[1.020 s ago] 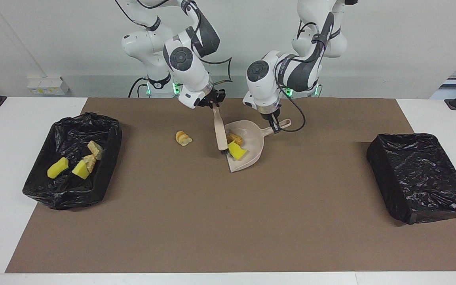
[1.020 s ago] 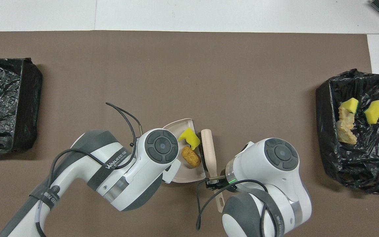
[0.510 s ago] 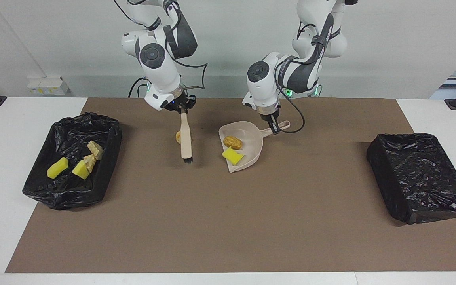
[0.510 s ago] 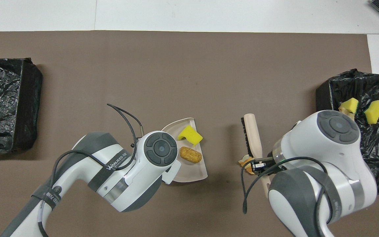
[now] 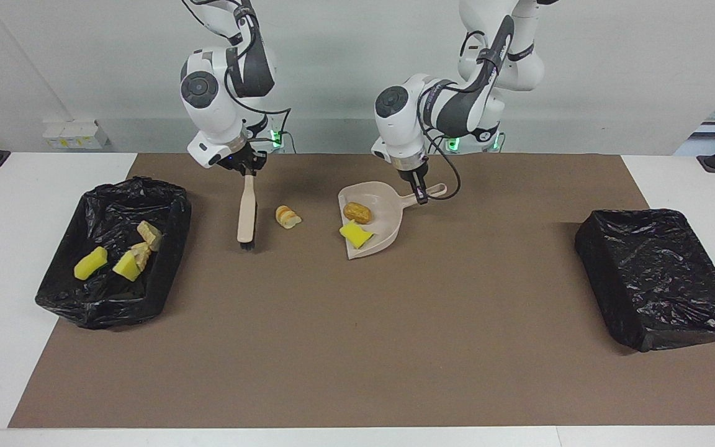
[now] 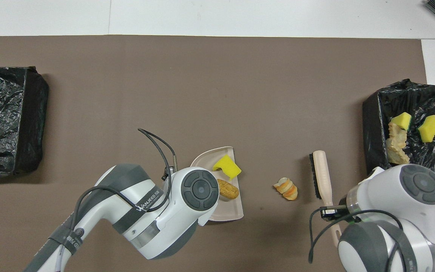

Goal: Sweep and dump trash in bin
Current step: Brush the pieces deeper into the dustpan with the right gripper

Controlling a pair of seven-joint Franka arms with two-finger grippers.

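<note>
Brush and dustpan held over the tabletop mat.

Right end effector [image 5: 247,172] grips the brush [image 5: 246,214]; left end effector [image 5: 420,192] grips the dustpan [image 5: 388,214], frame centre, holding a sponge [image 5: 355,234] and bread [image 5: 357,212]. A pastry [image 5: 287,216] lies between; four scraps sit in the bin [image 5: 171,211], frame left.

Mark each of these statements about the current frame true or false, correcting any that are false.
1. The beige plastic dustpan holds two scraps. True: a yellow sponge chunk and a golden-brown bread piece.
2. The right gripper holds the dustpan. False: it is shut on the beige hand brush; the left gripper is shut on the dustpan's handle.
3. One pastry scrap lies on the brown mat between brush and dustpan. True.
4. Both black-lined bins hold trash. False: only the bin at the right arm's end does; no trash shows in the other bin.
</note>
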